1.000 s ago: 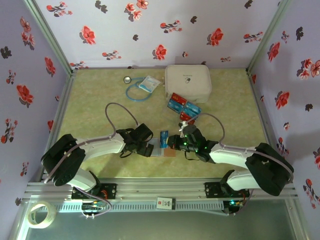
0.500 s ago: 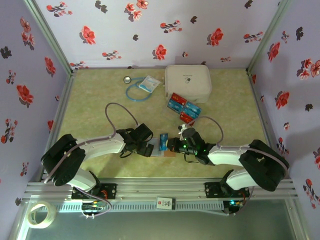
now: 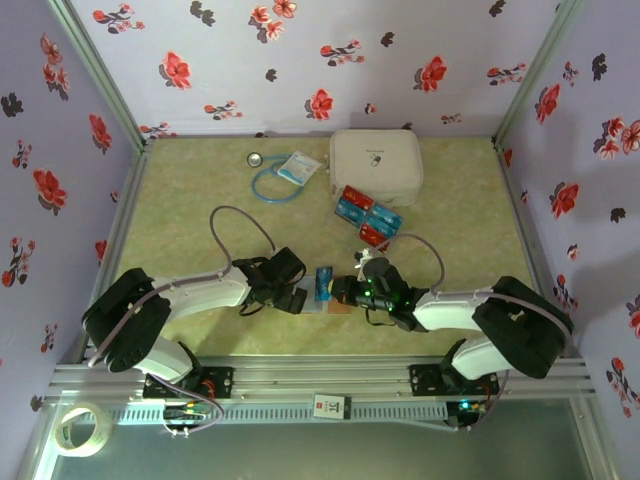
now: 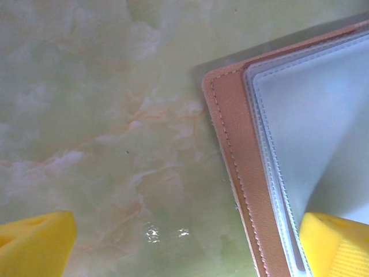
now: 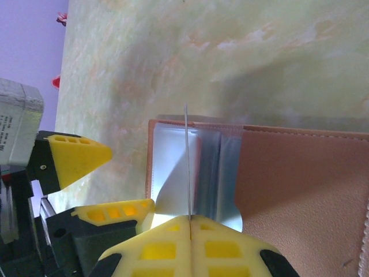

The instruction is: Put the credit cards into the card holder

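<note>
The card holder lay open on the green marbled table near its front edge. The right gripper was clenched on a blue credit card — in the right wrist view the card showed edge-on as a thin pale line. It rose from between the pressed-together yellow fingertips, directly over the holder's clear sleeves. Whether its far edge had entered a sleeve could not be told. In that view the pinkish-brown cover spread to the right of the gripper's tips, with stitching along its border.

The left gripper stood spread wide, grasping nothing. One of its yellow fingers rested on the clear sleeves at the holder's edge. The other hung over bare table just beside the holder's stitched rim. Seen from above, the left gripper met the holder's left side and the right gripper its right side, with the card upright between them.

The remaining credit cards — red and blue — lay in a loose cluster farther back. They sat just in front of the white zip case, well apart from the holder.
</note>
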Robot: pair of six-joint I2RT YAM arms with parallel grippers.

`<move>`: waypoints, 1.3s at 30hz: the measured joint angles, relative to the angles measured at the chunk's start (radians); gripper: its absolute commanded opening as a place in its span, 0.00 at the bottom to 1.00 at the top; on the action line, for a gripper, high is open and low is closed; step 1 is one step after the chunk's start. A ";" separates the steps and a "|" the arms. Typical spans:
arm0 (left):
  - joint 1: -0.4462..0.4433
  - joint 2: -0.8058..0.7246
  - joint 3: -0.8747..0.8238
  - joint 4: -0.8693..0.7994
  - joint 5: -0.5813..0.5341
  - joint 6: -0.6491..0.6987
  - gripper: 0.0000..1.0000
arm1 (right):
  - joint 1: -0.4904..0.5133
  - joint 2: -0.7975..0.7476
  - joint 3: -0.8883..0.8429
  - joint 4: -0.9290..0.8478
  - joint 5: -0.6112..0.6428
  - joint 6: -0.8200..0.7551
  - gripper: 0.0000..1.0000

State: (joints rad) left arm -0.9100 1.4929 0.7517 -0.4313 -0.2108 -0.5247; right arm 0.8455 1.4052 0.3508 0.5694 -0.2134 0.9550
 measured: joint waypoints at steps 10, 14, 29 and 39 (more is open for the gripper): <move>0.000 -0.001 -0.002 0.000 0.000 -0.012 1.00 | 0.006 0.013 -0.017 0.035 0.001 0.016 0.00; 0.000 -0.001 -0.002 0.000 0.000 -0.015 1.00 | 0.006 0.013 -0.030 0.041 0.004 0.019 0.00; 0.000 -0.004 -0.007 0.005 0.000 -0.017 1.00 | 0.008 0.013 -0.050 0.063 0.014 0.025 0.00; 0.000 -0.007 -0.011 0.009 0.000 -0.018 1.00 | 0.008 0.015 -0.058 0.075 0.019 0.026 0.00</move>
State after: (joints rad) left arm -0.9100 1.4860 0.7410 -0.4225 -0.2104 -0.5430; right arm 0.8539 1.4200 0.2924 0.6441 -0.1947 0.9806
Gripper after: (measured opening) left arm 0.997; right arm 0.039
